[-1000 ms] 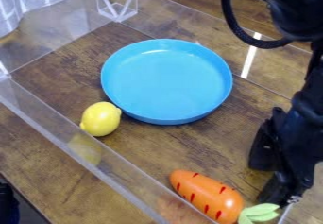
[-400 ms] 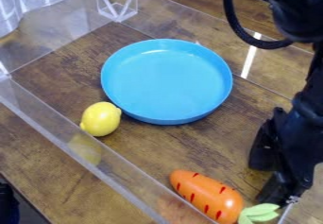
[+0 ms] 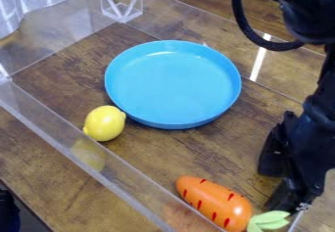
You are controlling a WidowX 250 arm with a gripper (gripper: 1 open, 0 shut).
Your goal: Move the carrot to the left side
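The orange carrot (image 3: 214, 201) lies on the wooden table at the bottom edge of the view, its light-green leafy top (image 3: 271, 219) pointing right. My black gripper (image 3: 291, 180) points down just right of and behind the carrot, close to the leafy top. It is open, with nothing between its fingers. Whether a fingertip touches the leaves cannot be told.
A round blue plate (image 3: 174, 82) sits in the middle of the table. A yellow lemon (image 3: 105, 123) lies at its front left. Clear plastic walls (image 3: 59, 138) fence the table on the left and back, with a clear stand (image 3: 121, 1) in the far corner.
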